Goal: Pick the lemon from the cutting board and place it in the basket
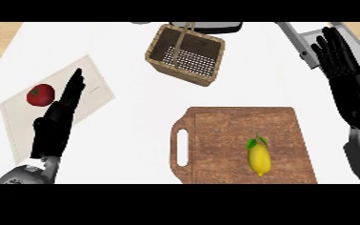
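Lemon (259,159) lies on board (225,133), right half; basket (184,73) well apart past board's far edge.
2 hands released, fingers straight: left hand (56,119) just beside tomato (41,95), right hand (337,62) resting at right edge.

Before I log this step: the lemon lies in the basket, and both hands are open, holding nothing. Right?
No. The head view shows the lemon on the cutting board, not in the basket. The left hand and right hand are open, holding nothing.
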Robot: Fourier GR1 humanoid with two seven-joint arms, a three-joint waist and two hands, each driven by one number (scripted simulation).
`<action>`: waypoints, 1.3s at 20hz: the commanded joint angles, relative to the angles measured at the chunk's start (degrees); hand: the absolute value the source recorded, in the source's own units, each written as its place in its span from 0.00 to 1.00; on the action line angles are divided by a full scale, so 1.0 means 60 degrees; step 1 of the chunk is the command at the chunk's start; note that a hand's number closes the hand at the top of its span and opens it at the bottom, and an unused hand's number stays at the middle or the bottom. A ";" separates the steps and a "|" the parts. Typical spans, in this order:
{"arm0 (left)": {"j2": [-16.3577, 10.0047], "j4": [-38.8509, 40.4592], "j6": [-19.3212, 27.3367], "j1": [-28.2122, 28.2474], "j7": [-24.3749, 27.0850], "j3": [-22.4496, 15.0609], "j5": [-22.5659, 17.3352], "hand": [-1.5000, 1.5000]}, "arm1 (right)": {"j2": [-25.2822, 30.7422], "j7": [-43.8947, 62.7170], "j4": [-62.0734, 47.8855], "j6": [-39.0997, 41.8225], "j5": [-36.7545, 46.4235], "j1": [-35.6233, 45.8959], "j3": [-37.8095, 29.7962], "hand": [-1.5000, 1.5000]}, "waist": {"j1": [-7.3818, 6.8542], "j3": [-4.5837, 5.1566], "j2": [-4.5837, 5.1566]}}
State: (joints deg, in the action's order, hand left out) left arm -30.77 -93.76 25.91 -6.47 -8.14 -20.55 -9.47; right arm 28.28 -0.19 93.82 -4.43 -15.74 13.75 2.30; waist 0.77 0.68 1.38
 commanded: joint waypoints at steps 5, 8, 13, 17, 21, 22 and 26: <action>-0.0061 0.0897 -0.0146 -0.0210 0.0324 0.1619 -0.0808 0.50 | 0.0825 0.0271 -0.0046 -0.1651 0.1717 -0.2246 -0.1040 1.00 | 0.0320 -0.0085 -0.0237; 0.0294 0.1111 -0.0518 -0.0335 0.0290 0.1714 -0.1316 0.50 | -0.1148 -0.2152 0.1450 -0.1938 0.1706 -0.2583 0.0002 1.00 | 0.0155 -0.0114 -0.0252; 0.0283 0.1043 -0.0710 -0.0455 0.0179 0.1594 -0.1272 0.50 | -0.2002 -0.0328 0.0574 -0.5997 0.5811 -0.2665 0.0834 0.00 | -0.0075 -0.0072 -0.0222; 0.0455 0.1108 -0.0654 -0.0238 0.0352 0.1438 -0.1117 0.50 | -0.1473 0.2226 0.0768 -0.6844 0.7743 -0.2834 0.0271 0.00 | 0.0007 -0.0033 -0.0249; 0.0346 0.1647 -0.0876 -0.0222 0.0773 0.1886 -0.1283 0.50 | -0.0592 0.4792 0.1928 -0.5016 0.8933 -0.3641 0.0364 0.00 | 0.0210 0.0023 -0.0255; 0.0315 0.1550 -0.0874 -0.0608 0.0435 0.1868 -0.1315 0.50 | -0.0376 0.5145 0.1933 -0.4334 0.9119 -0.3880 0.0657 0.00 | 0.0257 0.0011 -0.0243; 0.0181 0.1321 -0.0885 -0.0383 0.0354 0.1903 -0.1331 0.50 | 0.0539 0.6717 0.2781 -0.1727 0.8708 -0.4589 0.1363 0.00 | 0.0153 0.0041 -0.0308</action>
State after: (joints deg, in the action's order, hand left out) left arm -29.23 -85.59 20.91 -8.68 -5.55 -9.65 -17.10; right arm 27.51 30.97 106.19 -25.71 35.57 -10.09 7.24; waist 1.61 0.79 -0.27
